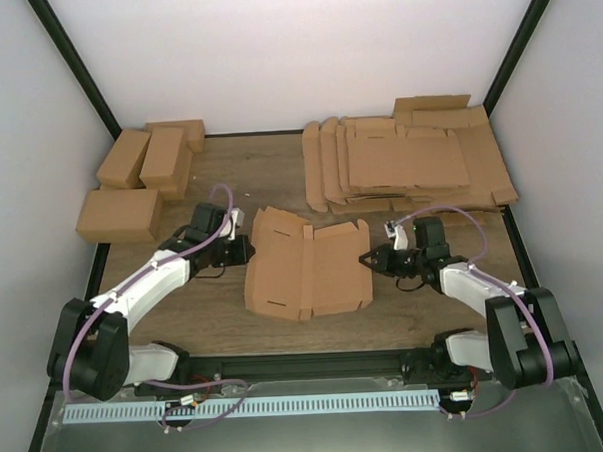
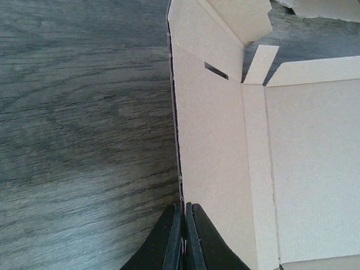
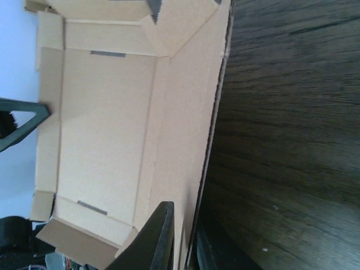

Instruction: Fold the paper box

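Nearest us, our left gripper [image 2: 184,209] is clenched on the left edge of the paper box [image 1: 306,274], and our right gripper [image 3: 185,225] pinches its right edge. The box lies partly folded mid-table [image 1: 216,320] between them. Beyond, folded cartons [image 1: 139,183] sit far left and flat blanks [image 1: 409,161] far right.

Left fingers [image 2: 167,243] pinched tight, right fingers [image 3: 156,237] clamped, both reaching inward

The paper box [image 1: 305,263] is matt brown cardboard, faintly grainy, with raw die-cut edges. The desk [image 1: 259,173] is dark wood-grain with a low sheen. The left arm's fingers [image 2: 205,250] look like smooth black plastic.
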Controlling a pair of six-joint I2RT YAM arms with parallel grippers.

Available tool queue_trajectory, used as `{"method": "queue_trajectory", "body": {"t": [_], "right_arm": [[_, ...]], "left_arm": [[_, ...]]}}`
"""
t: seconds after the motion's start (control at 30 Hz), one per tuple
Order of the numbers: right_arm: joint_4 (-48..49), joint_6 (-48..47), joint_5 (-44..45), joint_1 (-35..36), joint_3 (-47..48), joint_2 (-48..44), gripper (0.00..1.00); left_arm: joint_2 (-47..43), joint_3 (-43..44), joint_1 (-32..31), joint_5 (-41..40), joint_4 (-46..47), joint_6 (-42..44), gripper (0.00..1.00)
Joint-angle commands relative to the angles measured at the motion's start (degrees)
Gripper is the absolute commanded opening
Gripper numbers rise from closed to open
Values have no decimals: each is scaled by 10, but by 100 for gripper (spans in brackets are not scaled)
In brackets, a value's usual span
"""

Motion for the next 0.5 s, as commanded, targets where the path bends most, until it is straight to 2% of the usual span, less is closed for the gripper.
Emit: {"method": "queue_trajectory", "body": {"t": [0.0, 0.13, 0.27, 0.47], "right_arm": [[-23, -14, -49, -3, 13, -24, 9], [-45, -26, -66, -3, 22, -31, 14], [-64, -39, -80, -3, 30, -34, 29], [-68, -47, -92, -3, 30, -17, 29]], "left_arm": [[11, -6, -5, 2, 23, -9, 4], [21, -8, -8, -1, 24, -10, 4], [32, -10, -12, -3, 27, -11, 4], [40, -2, -20, -3, 29, -16, 4]]}}
